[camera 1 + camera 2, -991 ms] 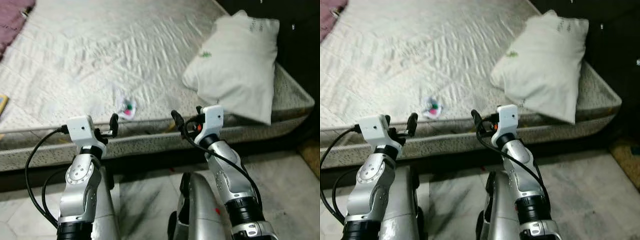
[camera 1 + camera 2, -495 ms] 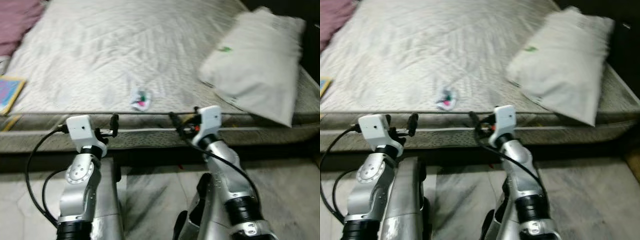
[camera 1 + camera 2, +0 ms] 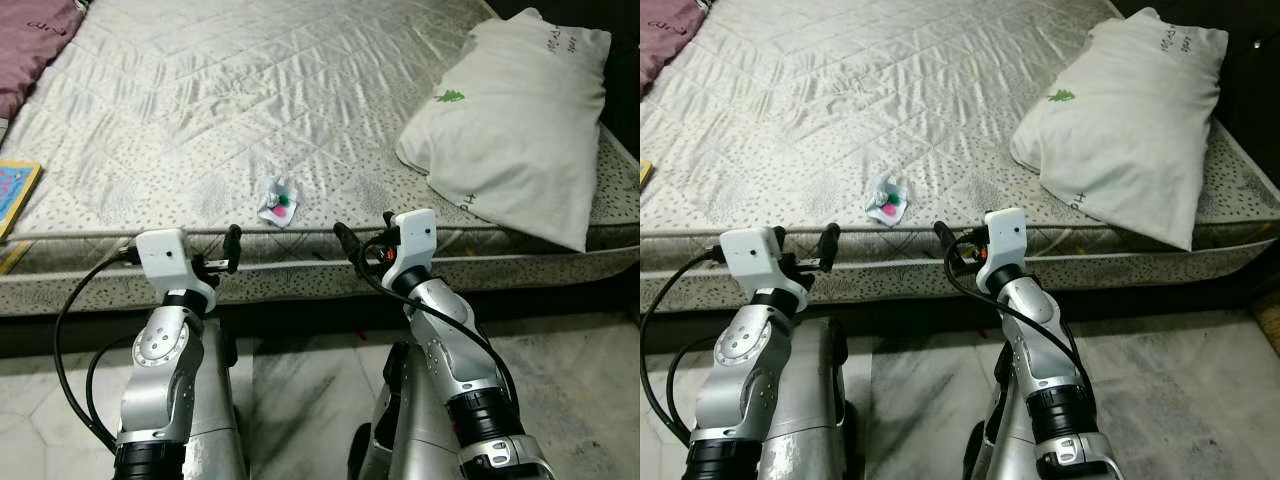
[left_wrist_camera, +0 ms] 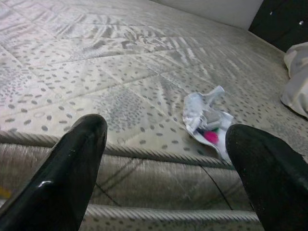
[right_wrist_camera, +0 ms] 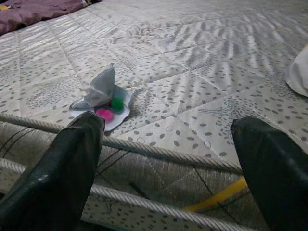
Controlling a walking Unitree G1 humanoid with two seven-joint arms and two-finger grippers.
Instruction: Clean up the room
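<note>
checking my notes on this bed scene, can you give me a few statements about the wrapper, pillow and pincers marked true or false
1. The crumpled wrapper lies on the mattress near its front edge. True.
2. The left pincer is shut on the wrapper. False: it is open and empty, short of the mattress edge.
3. The white pillow lies on the robot's right side of the bed. True.
4. The pillow rests on top of the wrapper. False: they lie well apart.
5. The right pincer is open. True.
</note>
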